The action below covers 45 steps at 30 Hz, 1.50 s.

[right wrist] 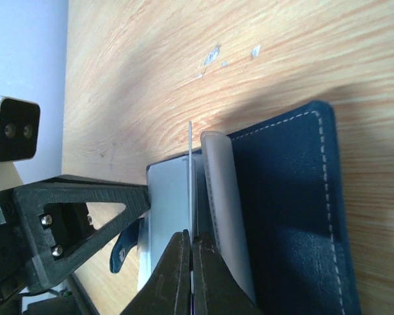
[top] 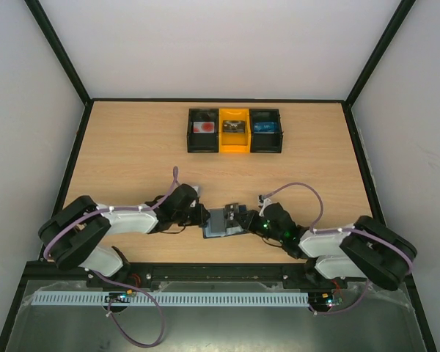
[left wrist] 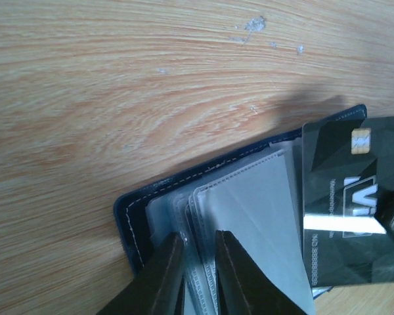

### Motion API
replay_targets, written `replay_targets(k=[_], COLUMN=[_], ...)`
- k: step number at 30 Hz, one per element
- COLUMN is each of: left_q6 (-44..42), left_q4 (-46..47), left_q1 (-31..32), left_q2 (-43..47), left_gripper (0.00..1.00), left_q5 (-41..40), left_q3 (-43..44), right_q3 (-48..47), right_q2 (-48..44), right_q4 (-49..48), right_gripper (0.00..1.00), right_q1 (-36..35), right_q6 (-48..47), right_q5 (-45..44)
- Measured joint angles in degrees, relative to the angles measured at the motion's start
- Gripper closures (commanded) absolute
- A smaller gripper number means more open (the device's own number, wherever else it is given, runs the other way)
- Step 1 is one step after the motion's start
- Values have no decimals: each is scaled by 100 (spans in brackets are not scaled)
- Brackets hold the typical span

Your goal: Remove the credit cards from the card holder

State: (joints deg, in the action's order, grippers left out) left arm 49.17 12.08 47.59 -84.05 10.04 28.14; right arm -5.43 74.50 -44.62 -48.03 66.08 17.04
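Right claw (right wrist: pixel 192 237) is clamped shut on a credit card (left wrist: pixel 345 197), which the right wrist view shows edge-on as a thin line rising from between the closed fingers. From the left wrist view the card is dark and glossy with a gold chip and pale lettering. It lies over the right part of the open card holder (left wrist: pixel 134 216), and most of its face is clear of the pockets. Whether its lower end sits in a sleeve cannot be told.

The left claw (left wrist: pixel 200 239) has its fingers a little apart, straddling the edges of the clear and pale grey-blue pocket sleeves. Whether they pinch the sleeves or stand loose around them cannot be told.

The card holder is navy with pale stitching. It lies open on the table (top: pixel 132 154) close to the near edge, about midway along it, between the two claws.

At the middle of the far edge three small boxes stand touching in a row: a black box (top: pixel 203 132), a yellow box (top: pixel 234 130) and a second black box (top: pixel 265 132), each with something small inside.
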Motion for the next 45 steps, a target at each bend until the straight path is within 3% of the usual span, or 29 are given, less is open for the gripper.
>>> replay_targets(k=[10, 19, 25, 31, 41, 45], left_q6=[-138, -562, -949, -1143, -1294, -1357], left_q4=[-796, -1416, -1792, -2070, -2061, -2057], left_q1=[0, -37, -66, -70, -79, -81], left_q2=[446, 1681, 2597, 3379, 3644, 3539], left_gripper=[38, 31, 31, 30, 49, 62], left_q5=[63, 105, 579, 1152, 2083, 2345], left_q3=[417, 782, 968, 970, 962, 962], right_q3=[-516, -1296, -1233, -984, -820, -820], right_q2=[-1003, -2188, -2765, -3239, -3759, -3659], right_q4=[1980, 3405, 3447, 2837, 1937, 1749], right_gripper=[98, 98, 98, 98, 98, 98], right_q1=[2, 2, 2, 2, 2, 2], right_q6=[-1032, -1875, -1963, -1714, -1235, -1139], right_q5=[-380, 22, 1023, 2120, 3108, 3261])
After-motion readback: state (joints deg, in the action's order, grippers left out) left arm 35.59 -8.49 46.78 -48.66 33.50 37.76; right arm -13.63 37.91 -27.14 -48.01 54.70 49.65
